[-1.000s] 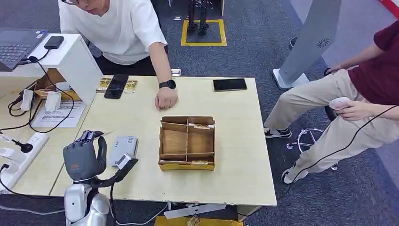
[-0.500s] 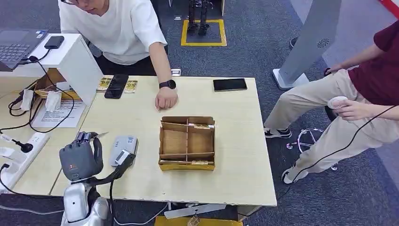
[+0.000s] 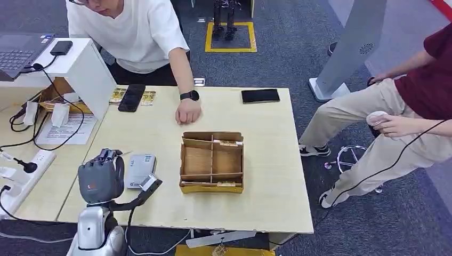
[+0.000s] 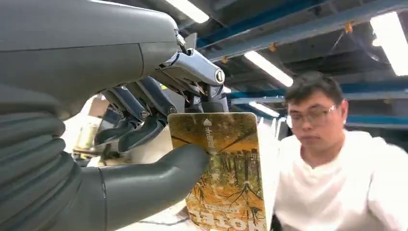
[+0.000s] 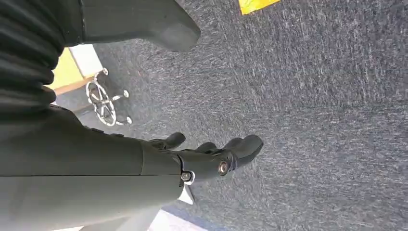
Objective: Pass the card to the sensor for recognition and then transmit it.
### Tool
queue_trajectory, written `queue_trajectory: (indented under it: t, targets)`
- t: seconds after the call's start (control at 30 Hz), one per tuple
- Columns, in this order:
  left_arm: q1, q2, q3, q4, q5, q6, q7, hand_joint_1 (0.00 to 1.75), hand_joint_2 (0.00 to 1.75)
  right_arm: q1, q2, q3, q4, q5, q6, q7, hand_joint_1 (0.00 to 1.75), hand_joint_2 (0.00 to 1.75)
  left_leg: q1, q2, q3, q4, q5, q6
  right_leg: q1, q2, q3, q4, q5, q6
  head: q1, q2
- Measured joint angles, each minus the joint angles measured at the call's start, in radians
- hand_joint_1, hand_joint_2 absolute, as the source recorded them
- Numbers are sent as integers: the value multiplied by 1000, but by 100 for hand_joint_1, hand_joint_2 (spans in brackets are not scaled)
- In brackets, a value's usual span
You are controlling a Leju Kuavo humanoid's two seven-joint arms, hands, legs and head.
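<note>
My left hand [image 3: 101, 178] is raised over the table's near left part, right beside the grey-white card sensor [image 3: 140, 167]. It pinches a card with a yellow-brown forest print [image 4: 223, 178] between the thumb [image 4: 159, 168] and the dark fingers [image 4: 144, 130]. The card stands upright, facing the person in the white shirt [image 4: 332, 192]. My right hand [image 5: 207, 154] hangs over the grey carpet, fingers apart and holding nothing.
A wooden divided box [image 3: 212, 161] with cards sits mid-table. The white-shirted person's hand [image 3: 188, 112] rests on the table behind it. Two black phones [image 3: 260, 96] [image 3: 131, 97] lie at the far edge. A power strip [image 3: 26, 176] and cables lie left. A seated person [image 3: 405, 106] is right.
My left hand, still holding the card, has dipped left and then shifted right, closer to the sensor. The seated person's hand with the controller moved slightly left.
</note>
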Motion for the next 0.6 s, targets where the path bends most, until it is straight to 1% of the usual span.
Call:
queue_trajectory:
  t: [0.07,0.1,0.2,0.3,0.6]
  targets:
    - [-8,34,-53,31,1,0,71,175,175,0,-1,0,0,3,0,0,0,175,0,0,0,0,0,0,0,0,0,0,0,0,0,0]
    - [-14,46,-81,48,1,0,90,175,175,0,-2,0,0,4,0,0,0,175,0,0,0,0,0,0,0,0,0,0,0,0,0,0]
    - [-21,72,-123,85,1,0,98,175,175,0,-2,0,0,4,2,-2,0,175,0,0,0,0,0,0,0,1,0,0,0,0,0,0]
    - [-27,87,-150,115,1,0,99,175,175,-1,-2,-1,1,5,2,-3,0,175,0,0,0,0,0,0,0,1,0,0,0,0,0,0]
    - [-31,96,-161,166,1,0,90,175,175,-1,-2,-2,1,5,3,-3,0,175,0,0,0,0,0,0,0,1,0,0,0,0,0,0]
